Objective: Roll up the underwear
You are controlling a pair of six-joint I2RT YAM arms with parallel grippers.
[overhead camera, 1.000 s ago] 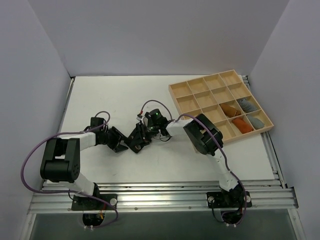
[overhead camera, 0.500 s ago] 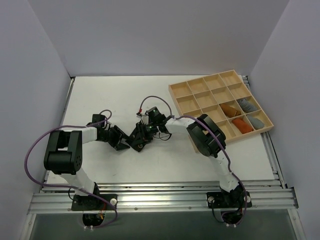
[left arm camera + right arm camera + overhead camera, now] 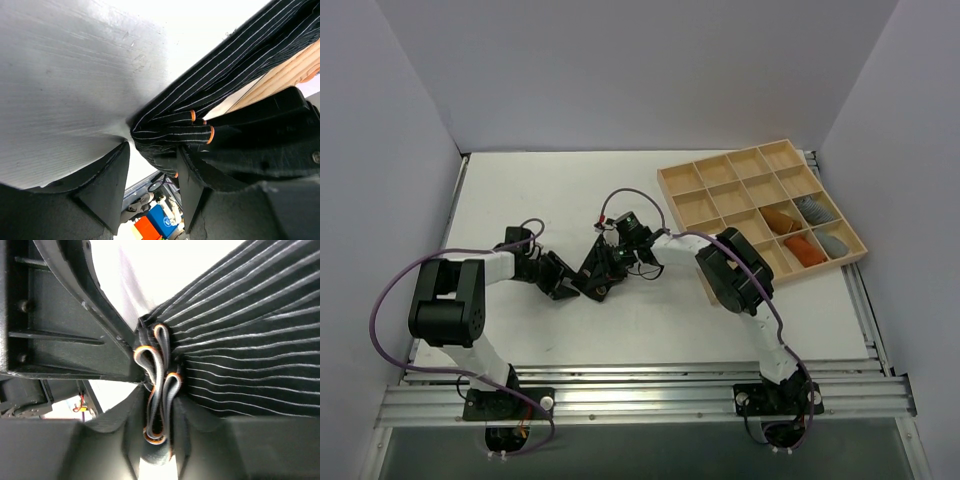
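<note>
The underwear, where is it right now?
In the top view the underwear is bunched up mid-table, pinched by the right fingers only, with the left fingers half open beside it, well left of the wooden tray.

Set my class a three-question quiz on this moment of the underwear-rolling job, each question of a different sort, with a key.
1. True or false: the left tool and the right tool are both clamped on the underwear.
2. The underwear's fabric is: A plain black; B black with thin pale stripes; C black with dots.
3. How many cloth rolls lie in the wooden tray, and in which colours?

Key: 1 false, only the right tool is clamped on the fabric; the left is half open. 2 B. 3 four: two orange, two grey.
</note>
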